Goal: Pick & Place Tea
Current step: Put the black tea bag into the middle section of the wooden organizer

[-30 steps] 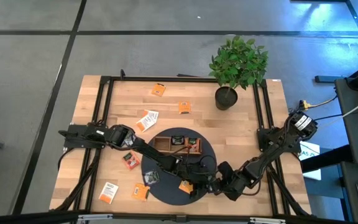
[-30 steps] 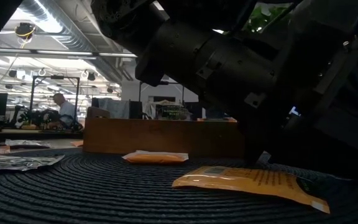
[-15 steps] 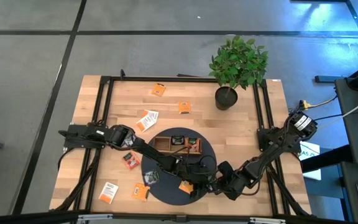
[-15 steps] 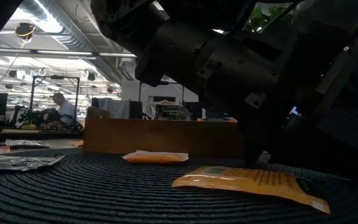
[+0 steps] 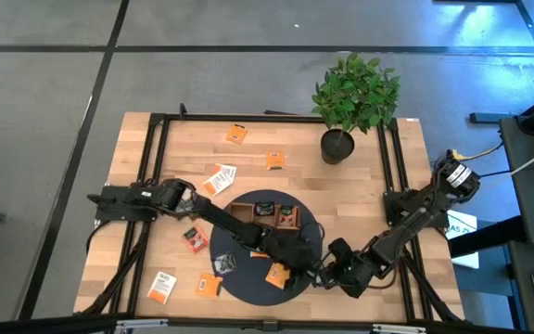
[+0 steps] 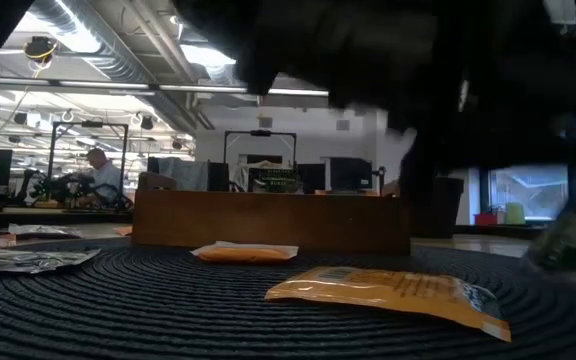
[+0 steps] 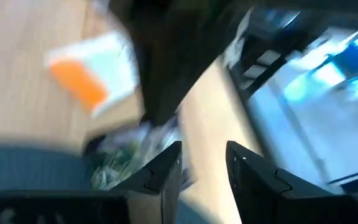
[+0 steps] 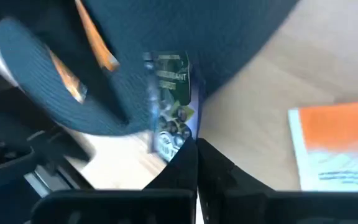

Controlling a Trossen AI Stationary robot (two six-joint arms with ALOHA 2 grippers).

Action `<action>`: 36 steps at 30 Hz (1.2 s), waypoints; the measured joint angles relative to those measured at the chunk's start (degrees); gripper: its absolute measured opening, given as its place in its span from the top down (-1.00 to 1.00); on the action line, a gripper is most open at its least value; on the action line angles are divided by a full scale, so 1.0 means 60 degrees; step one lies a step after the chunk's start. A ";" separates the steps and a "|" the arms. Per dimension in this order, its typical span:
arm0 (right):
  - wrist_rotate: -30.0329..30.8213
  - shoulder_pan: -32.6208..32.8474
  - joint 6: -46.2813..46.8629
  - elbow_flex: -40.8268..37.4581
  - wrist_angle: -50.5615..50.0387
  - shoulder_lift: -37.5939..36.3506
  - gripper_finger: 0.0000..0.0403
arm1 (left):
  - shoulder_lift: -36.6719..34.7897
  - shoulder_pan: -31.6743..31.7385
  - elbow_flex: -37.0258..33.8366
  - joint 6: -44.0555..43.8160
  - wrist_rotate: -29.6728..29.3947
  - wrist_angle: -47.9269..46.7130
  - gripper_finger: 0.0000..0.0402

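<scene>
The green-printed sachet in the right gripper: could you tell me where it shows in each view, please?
Right wrist view: green-printed sachet at centre, pinched by the right gripper.
High view: hidden under that gripper, at the dark mat's edge.
Low view: probably the greenish blur at right.
Left wrist view: probably the greenish blur.
Shared landmark: the dark mat.

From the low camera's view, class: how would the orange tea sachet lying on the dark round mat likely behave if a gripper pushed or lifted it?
The orange sachet lies flat and thin with a slightly puffed middle, so it probably weighs little and flexes when lifted. Its film looks glossy, so a pinch might slip. The woven mat is ribbed, so a push would probably drag it, not glide.
</scene>
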 joint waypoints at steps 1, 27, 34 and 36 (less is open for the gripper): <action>0.0149 0.0000 -0.0002 0.0005 -0.0078 -0.0133 0.99 | -0.0158 0.0068 0.0014 0.0040 0.0196 0.0045 0.40; 0.4446 -0.1082 -0.6533 0.0011 0.1119 -0.2199 1.00 | -0.8195 0.2597 -0.5250 0.1171 0.1213 -0.0909 0.40; 0.2338 -0.2653 -0.9421 0.0015 0.2650 -0.2199 1.00 | -0.9085 0.2596 -0.6145 0.1081 0.1274 -0.1035 0.40; 0.1774 -0.3022 -0.9827 0.0015 0.2719 -0.2199 1.00 | -0.9172 0.2596 -0.6200 0.0942 0.1492 -0.1433 0.40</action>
